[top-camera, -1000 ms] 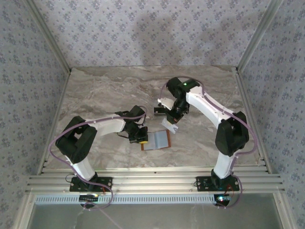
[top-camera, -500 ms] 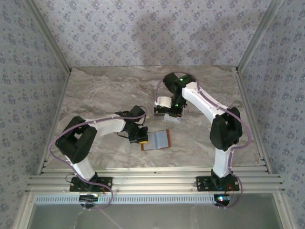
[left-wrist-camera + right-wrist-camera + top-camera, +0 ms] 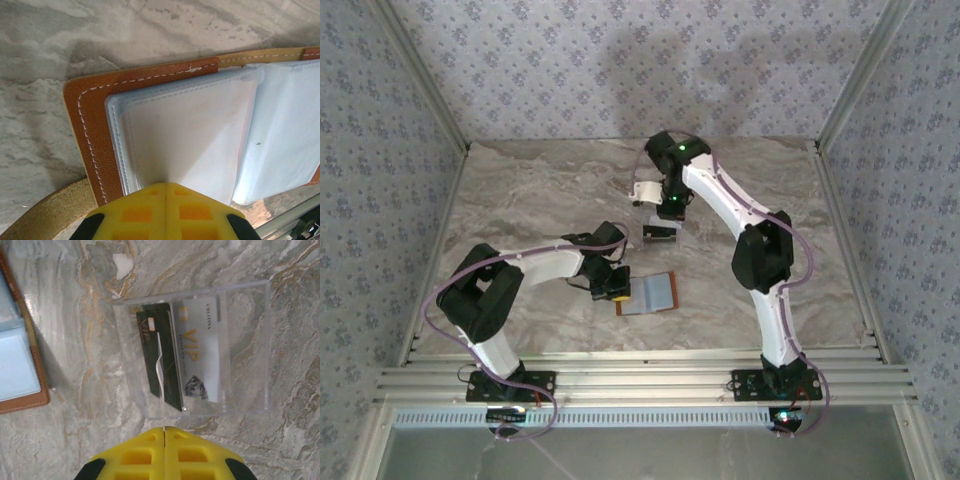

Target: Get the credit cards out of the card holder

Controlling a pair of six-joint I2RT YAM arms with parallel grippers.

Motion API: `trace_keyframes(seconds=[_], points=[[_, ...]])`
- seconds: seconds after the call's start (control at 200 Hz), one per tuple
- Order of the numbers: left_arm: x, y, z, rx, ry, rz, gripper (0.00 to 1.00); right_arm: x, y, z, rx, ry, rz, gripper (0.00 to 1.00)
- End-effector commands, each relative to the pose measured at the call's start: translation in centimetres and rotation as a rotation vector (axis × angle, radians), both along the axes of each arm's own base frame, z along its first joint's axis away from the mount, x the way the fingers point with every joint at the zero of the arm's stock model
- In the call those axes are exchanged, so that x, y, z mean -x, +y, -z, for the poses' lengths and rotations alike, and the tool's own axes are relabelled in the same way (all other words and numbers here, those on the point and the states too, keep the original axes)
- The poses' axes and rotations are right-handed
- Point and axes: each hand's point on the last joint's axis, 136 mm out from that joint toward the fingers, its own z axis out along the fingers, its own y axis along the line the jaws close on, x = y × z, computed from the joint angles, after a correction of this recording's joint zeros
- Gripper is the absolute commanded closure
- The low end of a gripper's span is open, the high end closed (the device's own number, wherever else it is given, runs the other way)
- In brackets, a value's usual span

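Top external: The card holder (image 3: 655,293) lies open on the marble-patterned worktop (image 3: 520,200), near the front and between the two arms. The left gripper (image 3: 617,294) is down at its left edge. The right gripper (image 3: 660,232) hangs farther back, apart from the holder.

Left wrist: The left gripper (image 3: 165,200) is closed, fingers together with nothing between them. Its tip is at the near edge of the holder's pale inner sleeves (image 3: 190,130). The brown stitched cover (image 3: 92,130) lies flat on the worktop (image 3: 40,60).

Right wrist: The right gripper (image 3: 164,440) is closed on a thin pale card (image 3: 162,395) seen edge-on, which reaches over a clear tray (image 3: 245,350). In the tray lie dark cards (image 3: 172,370), and with them a pale VIP card (image 3: 205,350) with gold lettering. These overlap. The card holder (image 3: 25,404) lies at the left edge, apart from the tray.
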Motion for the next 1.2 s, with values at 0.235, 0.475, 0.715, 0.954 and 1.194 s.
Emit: trace_keyframes(seconds=[0.235, 0.475, 0.715, 0.954, 1.194], points=[[1.3, 1.5, 0.7, -0.058, 0.022, -0.007, 0.94, -1.7, 0.5, -0.1, 0.076, -0.062, -0.203, 1.00], [1.3, 1.6, 0.7, -0.056, 0.022, -0.014, 0.94, -2.3, 1.1, 0.9, 0.077, -0.066, -0.238, 1.00], [1.5, 1.8, 0.7, -0.061, 0.020, -0.024, 0.94, -2.8, 1.4, 2.7, 0.083, -0.050, -0.266, 1.00], [1.5, 1.9, 0.6, -0.062, 0.017, -0.031, 0.95, -2.3, 1.3, 4.5, 0.090, -0.003, -0.283, 1.00], [1.5, 1.9, 0.6, -0.063, 0.016, -0.033, 0.94, -2.1, 1.2, 5.9, 0.096, 0.029, -0.286, 1.00]])
